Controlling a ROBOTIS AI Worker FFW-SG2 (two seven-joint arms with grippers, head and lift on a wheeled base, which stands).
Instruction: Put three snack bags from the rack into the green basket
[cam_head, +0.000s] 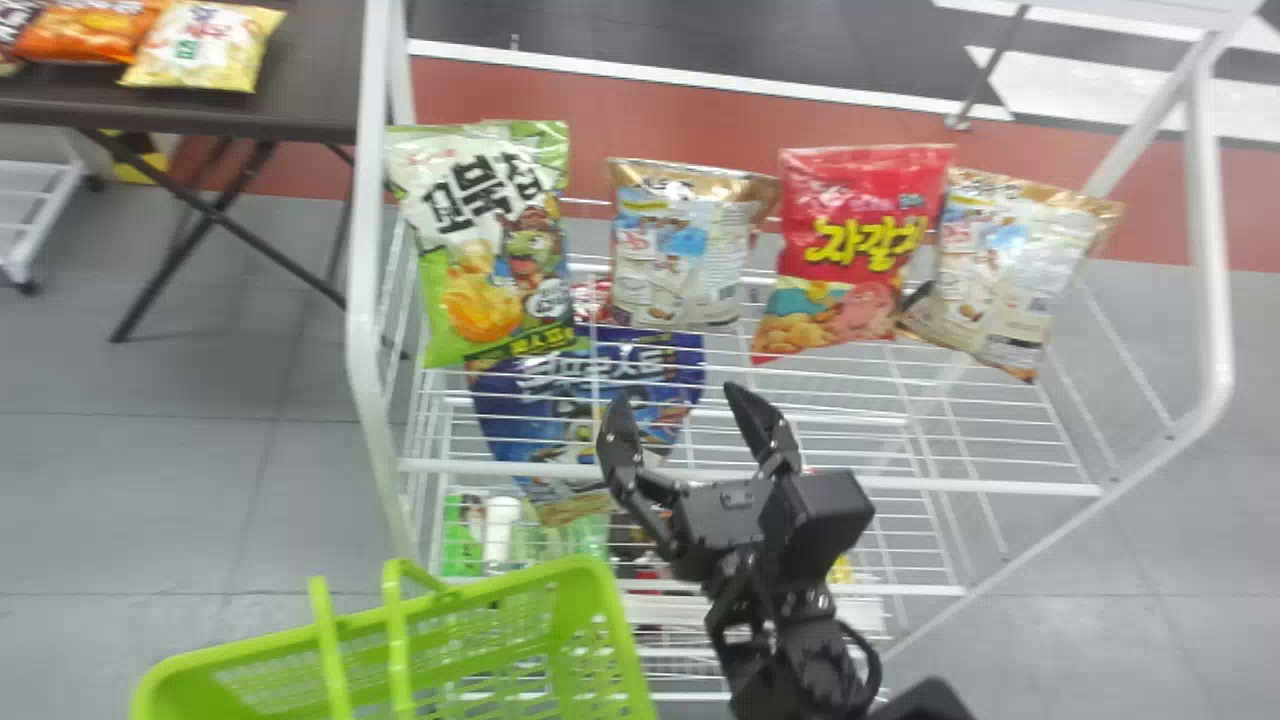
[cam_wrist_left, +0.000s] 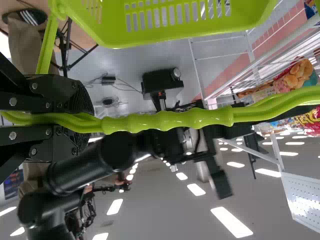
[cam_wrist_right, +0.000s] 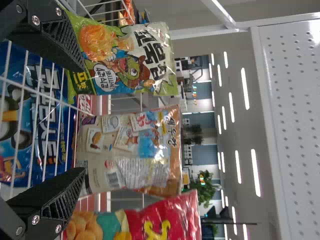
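In the head view my right gripper (cam_head: 678, 398) is open over the rack's front part, short of the standing bags. They are, left to right, a green-white bag (cam_head: 480, 240), a gold-white bag (cam_head: 678, 250), a red bag (cam_head: 850, 250) and another gold-white bag (cam_head: 1000, 270). In the right wrist view the gold-white bag (cam_wrist_right: 135, 150) stands beyond the spread right gripper (cam_wrist_right: 82, 119), between its fingers' directions. The green basket (cam_head: 600, 600) is at the lower left of the head view. My left gripper (cam_wrist_left: 80, 118) is shut on the basket handle (cam_wrist_left: 167, 121).
The white wire rack (cam_head: 760, 475) has side frames and a front rail. A blue bag (cam_head: 590, 390) lies on a lower level, seen through the wires. At the back left, a dark table (cam_head: 310, 70) holds more snack bags.
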